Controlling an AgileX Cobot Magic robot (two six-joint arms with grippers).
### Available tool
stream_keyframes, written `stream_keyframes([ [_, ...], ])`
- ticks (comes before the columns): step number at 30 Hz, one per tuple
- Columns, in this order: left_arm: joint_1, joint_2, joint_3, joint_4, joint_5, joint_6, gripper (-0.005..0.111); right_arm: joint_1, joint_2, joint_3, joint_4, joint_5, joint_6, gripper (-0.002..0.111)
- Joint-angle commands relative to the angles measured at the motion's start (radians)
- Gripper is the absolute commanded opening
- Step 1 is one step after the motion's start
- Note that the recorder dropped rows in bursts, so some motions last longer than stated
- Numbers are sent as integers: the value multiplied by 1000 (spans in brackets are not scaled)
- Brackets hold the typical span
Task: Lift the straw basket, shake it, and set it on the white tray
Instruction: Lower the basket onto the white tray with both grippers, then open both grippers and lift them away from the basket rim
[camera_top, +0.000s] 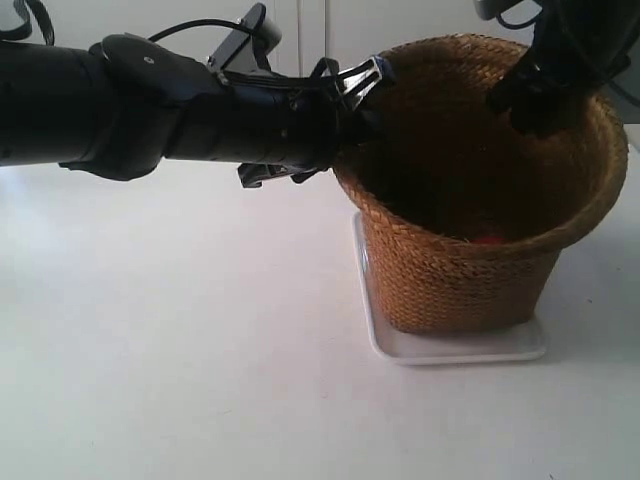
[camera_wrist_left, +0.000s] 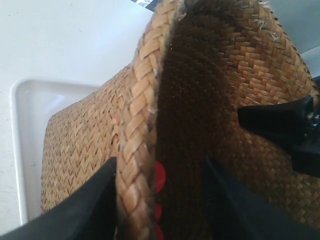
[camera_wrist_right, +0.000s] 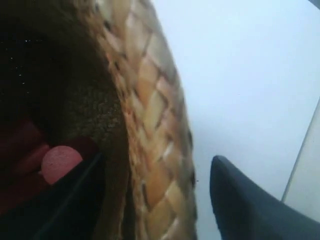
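Placement looks done, judging by the exterior view: the straw basket (camera_top: 460, 270) stands upright on the white tray (camera_top: 450, 348), its squarish base covering most of it, on a plain white table (camera_top: 180, 350). The gripper at the exterior view's left (camera_top: 368, 92) and the gripper at the exterior view's right (camera_top: 528, 100) both sit at the flared rim. Letting go seems the step in hand. Next, each arm must rise clear without snagging the braid.

Left wrist view: the left gripper (camera_wrist_left: 160, 200) straddles the thick braided rim, fingers (camera_wrist_left: 95, 205) spread, the inner one clear of the coarse woven wall. Red round pieces (camera_wrist_left: 159, 177) show in the dark inside.

Right wrist view: the right gripper (camera_wrist_right: 150, 200) is also spread around the rim, its outer finger apart from it.
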Motion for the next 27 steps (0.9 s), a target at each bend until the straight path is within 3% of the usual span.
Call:
stream_keyframes([
  [1,-14,-9,-16,-17,18,6,55,6,-5,-6,17,-19,30,63],
  [11,-6,-11,-16,-17,-5,6,55,6,-11,-6,13,-66,69,66],
  [20,19,-11,-16,-17,58,3,55,6,-16,-6,13,-67,70,66],
  [27,19,-11,-16,-10,69,3,72,6,-16,-6,13,-67,70,66],
])
